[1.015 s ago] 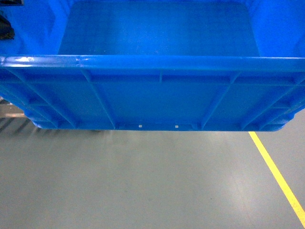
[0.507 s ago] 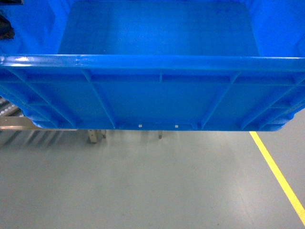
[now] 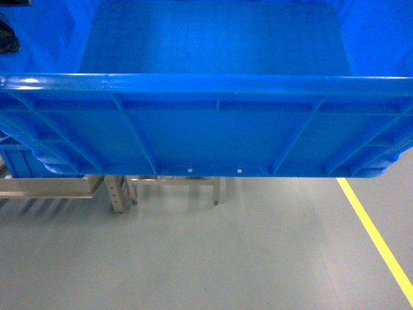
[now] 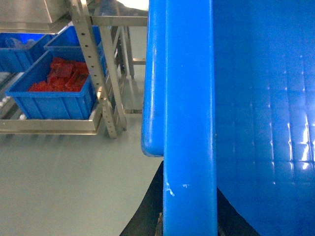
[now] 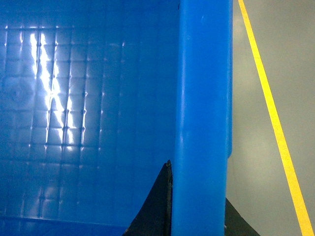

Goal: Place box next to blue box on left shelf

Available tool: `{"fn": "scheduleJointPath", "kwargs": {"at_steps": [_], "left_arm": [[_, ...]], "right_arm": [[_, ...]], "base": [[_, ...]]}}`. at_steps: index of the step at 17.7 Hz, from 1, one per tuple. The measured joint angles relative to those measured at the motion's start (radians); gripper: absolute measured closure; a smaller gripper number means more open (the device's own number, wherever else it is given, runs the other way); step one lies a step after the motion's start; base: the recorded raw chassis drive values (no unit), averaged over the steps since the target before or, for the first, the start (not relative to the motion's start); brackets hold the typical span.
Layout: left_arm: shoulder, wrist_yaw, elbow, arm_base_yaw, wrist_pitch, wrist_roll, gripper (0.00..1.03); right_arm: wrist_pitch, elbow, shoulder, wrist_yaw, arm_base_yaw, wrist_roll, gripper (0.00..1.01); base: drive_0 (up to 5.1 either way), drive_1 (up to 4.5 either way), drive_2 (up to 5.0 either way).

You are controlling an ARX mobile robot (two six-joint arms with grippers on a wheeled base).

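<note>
The box [image 3: 206, 123], a big bright-blue crate with ribbed walls, hangs off the floor and fills the upper half of the head view. My left gripper [image 4: 189, 227] is shut on its left rim [image 4: 189, 123], one black finger [image 4: 147, 211] outside and one inside. On the opposite rim [image 5: 204, 98] my right gripper [image 5: 199, 219] is shut the same way. The left shelf [image 4: 49, 125], a grey metal rack, stands to the left in the left wrist view. On it sits a blue box [image 4: 59, 101] holding red parts. A corner of that box [image 3: 22, 166] peeks out under the crate.
A second blue box [image 4: 19, 51] sits further back on the rack, under a steel top [image 4: 29, 12]. Perforated metal uprights [image 4: 96, 69] and legs [image 3: 119, 194] stand at the rack's end. A yellow floor line [image 3: 374, 232] runs along the right over grey floor.
The rack's legs and a blue box corner have slid into the head view from the left beneath the crate. The crate holds the same place in that view.
</note>
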Motion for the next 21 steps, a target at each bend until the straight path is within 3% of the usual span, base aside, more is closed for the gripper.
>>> {"fn": "scheduleJointPath", "kwargs": {"at_steps": [4, 8, 21], "left_arm": [[0.0, -0.001, 0.0, 0.0, 0.0, 0.0, 0.97], [0.004, 0.0, 0.0, 0.0, -0.006, 0.0, 0.97], [0.003, -0.003, 0.001, -0.003, 0.002, 0.0, 0.97]], "right_arm": [[0.002, 0.0, 0.0, 0.0, 0.0, 0.0, 0.94], [-0.008, 0.0, 0.001, 0.0, 0.0, 0.0, 0.94], [0.0, 0.0, 0.0, 0.003, -0.001, -0.001, 0.94]], "base": [[0.0, 4.33, -4.3], [0.0, 0.0, 0.0], [-4.9, 2.5, 2.5]]}}
